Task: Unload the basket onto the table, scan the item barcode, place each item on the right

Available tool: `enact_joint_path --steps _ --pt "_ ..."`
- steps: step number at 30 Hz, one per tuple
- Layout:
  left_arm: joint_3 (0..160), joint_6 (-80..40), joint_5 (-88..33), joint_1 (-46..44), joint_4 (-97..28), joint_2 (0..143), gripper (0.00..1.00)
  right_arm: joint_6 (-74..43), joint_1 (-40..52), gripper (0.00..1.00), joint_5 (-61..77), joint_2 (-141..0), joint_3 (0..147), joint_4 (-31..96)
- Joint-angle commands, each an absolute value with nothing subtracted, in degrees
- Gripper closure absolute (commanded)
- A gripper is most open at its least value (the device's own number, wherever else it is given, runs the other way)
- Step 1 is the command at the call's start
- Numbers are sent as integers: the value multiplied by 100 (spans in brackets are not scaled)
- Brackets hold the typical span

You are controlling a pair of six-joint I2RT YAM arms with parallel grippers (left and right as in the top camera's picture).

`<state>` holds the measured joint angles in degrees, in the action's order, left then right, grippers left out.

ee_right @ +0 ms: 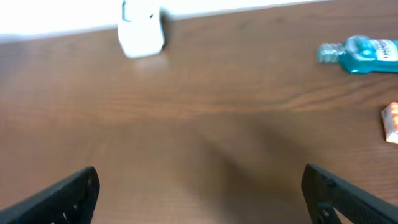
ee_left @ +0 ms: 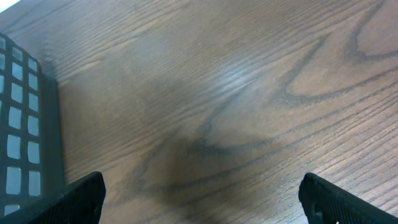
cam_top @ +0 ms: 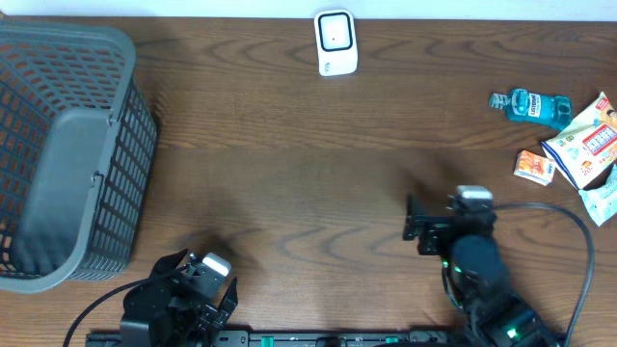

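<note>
The white barcode scanner (cam_top: 336, 42) stands at the table's far edge, and it is blurred at the upper left of the right wrist view (ee_right: 142, 31). The items lie at the far right: a blue mouthwash bottle (cam_top: 530, 105) (ee_right: 360, 53), a small orange box (cam_top: 534, 167) (ee_right: 391, 121) and a white-and-orange packet (cam_top: 588, 143). My right gripper (cam_top: 439, 217) (ee_right: 202, 196) hangs open over bare wood, left of and nearer than the items. My left gripper (cam_top: 198, 275) (ee_left: 202, 199) is open near the front edge, with nothing between its fingers.
A large grey mesh basket (cam_top: 58, 154) fills the left side of the table, and its wall (ee_left: 25, 124) is close on the left gripper's left. Another pale packet (cam_top: 603, 202) lies at the right edge. The right arm's cable (cam_top: 578, 231) loops above the table's front right.
</note>
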<state>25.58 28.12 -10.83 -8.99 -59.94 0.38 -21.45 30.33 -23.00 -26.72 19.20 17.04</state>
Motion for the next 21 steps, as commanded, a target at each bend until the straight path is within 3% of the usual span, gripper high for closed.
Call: enact_joint_path --steps 1,8,21 --pt "2543 2867 -1007 -875 -6060 38 1 -2163 2309 1 -1549 -1988 1166 1092" --pt "2543 2864 -1004 -875 -6060 38 1 -1815 786 1 226 -714 34 -379" --pt "2543 2867 -1007 -875 -6060 38 1 -1815 178 1 213 -10 32 401"
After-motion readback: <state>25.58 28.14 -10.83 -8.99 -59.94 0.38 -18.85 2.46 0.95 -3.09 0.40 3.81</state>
